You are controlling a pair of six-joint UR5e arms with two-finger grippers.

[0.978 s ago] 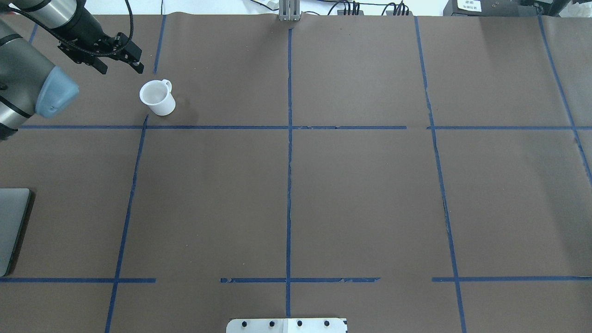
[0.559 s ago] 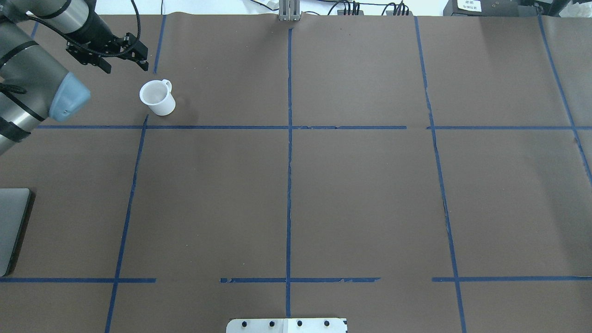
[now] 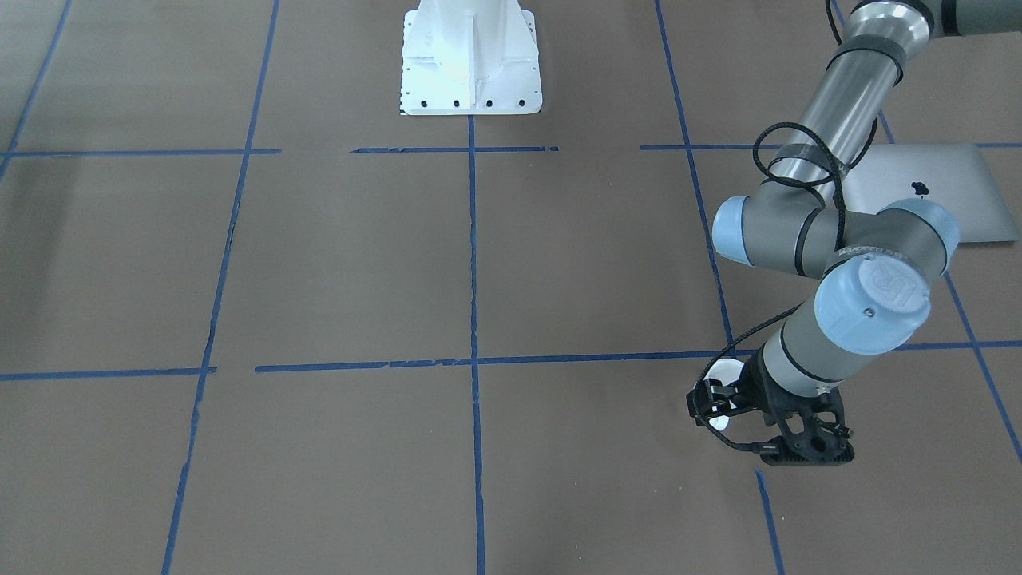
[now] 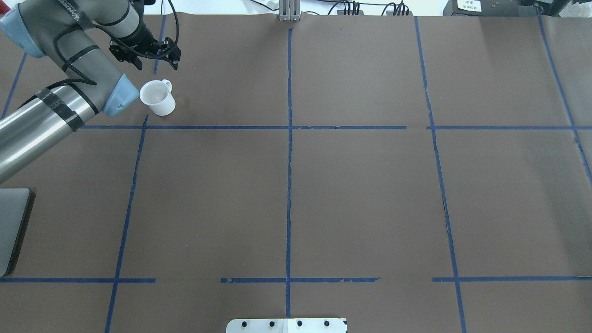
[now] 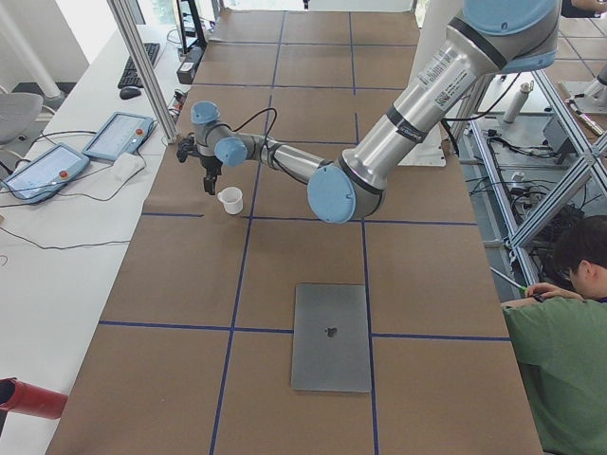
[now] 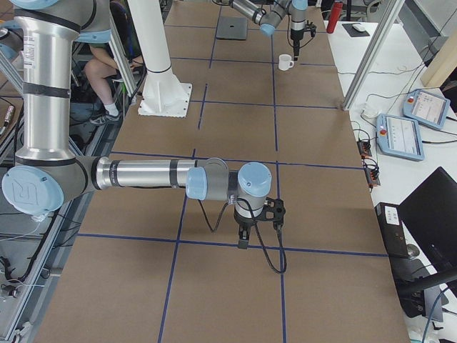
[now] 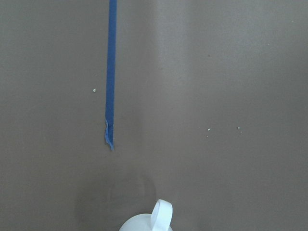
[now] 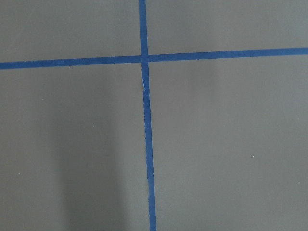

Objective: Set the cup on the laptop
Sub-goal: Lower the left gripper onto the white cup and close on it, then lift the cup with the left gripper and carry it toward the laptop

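Note:
The white cup (image 4: pixel 157 97) stands upright on the brown table at the far left, its handle pointing away from me. It also shows in the exterior left view (image 5: pixel 229 199), and its handle and part of its body show at the bottom edge of the left wrist view (image 7: pixel 161 216). My left gripper (image 4: pixel 156 62) is open and empty, hovering just beyond the cup's far side, apart from it. The silver-grey laptop (image 4: pixel 11 226) lies closed at the table's left edge, near me, with its logo up (image 5: pixel 330 336). My right gripper (image 6: pixel 257 230) shows only in the exterior right view; it is open.
Blue tape lines (image 4: pixel 289 138) divide the brown paper-covered table into squares. My left arm's elbow (image 4: pixel 121 95) hangs right beside the cup. The white robot base (image 3: pixel 469 60) stands at the near edge. Tablets (image 5: pixel 119 133) and a person (image 5: pixel 564 322) are off the table.
My left arm has swung right. Its open gripper moved from left of the cup to beyond the cup's far side. The elbow came in beside the cup. The cup has not moved.

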